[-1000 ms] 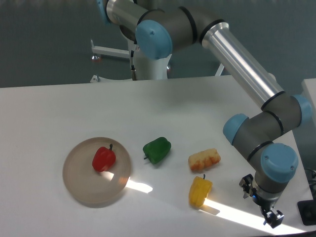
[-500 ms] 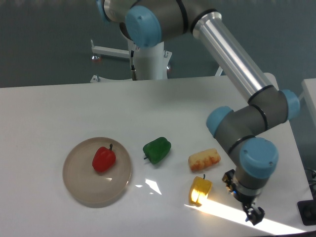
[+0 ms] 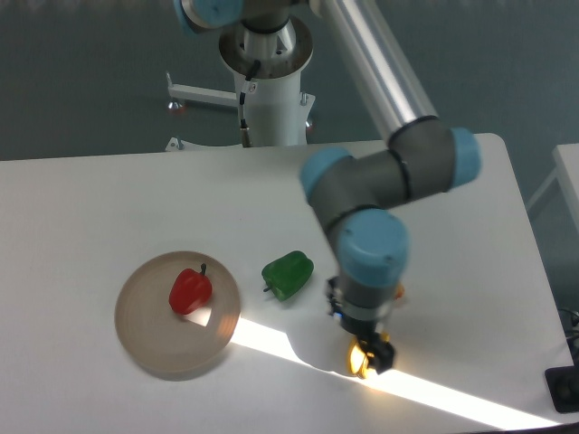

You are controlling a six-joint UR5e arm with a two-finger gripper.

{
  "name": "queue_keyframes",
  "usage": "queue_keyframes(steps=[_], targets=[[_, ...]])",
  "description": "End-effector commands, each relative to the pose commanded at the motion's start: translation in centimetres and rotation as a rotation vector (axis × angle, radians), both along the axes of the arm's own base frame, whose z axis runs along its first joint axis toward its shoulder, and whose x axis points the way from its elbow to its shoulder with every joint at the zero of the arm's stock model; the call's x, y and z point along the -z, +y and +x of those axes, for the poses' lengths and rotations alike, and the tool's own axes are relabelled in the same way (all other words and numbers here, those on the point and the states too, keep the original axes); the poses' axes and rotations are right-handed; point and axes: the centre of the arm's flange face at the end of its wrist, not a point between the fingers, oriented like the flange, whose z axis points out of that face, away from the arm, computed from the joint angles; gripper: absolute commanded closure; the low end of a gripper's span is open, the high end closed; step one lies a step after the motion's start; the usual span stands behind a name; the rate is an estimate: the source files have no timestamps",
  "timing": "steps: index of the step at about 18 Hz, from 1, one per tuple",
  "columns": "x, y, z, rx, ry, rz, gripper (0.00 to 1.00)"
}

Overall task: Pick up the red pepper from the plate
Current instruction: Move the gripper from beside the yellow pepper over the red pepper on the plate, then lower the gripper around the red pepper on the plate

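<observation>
Approach under way: my fingers [image 3: 373,356] hang over the yellow pepper [image 3: 358,362], spread wide open; the red pepper [image 3: 190,290] lies on the plate [image 3: 149,339], well left; next, travel there.

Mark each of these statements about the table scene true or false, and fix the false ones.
1. The red pepper lies on the plate. True.
2. The gripper is holding the red pepper. False: the gripper is over at the yellow pepper, well to the right of the plate, and the red pepper is untouched.
3. The green pepper sits on the table between the plate and the arm's wrist. True.
4. The green pepper lies on the plate beside the red one. False: it is off the plate, on the white table.
5. The arm hides most of the yellow pepper. True.
</observation>
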Motion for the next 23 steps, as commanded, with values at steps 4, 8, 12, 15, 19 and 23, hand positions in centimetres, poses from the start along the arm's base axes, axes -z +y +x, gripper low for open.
queue_keyframes(steps=[4,8,12,15,19,23], targets=[[-0.5,-0.4,7.5,-0.183,-0.032,-0.011,0.0],[0.8,-2.0,11.7,-0.294,-0.056,-0.05,0.0],[2.1,-2.6,13.8,-0.399,-0.066,-0.076,0.0],[3.4,-2.9,14.9,-0.462,-0.083,-0.098,0.0],[4.5,-2.8,15.3,-0.495,-0.082,-0.074,0.0],[6.2,-2.8,16.5,-0.509,-0.079,-0.017,0.0]])
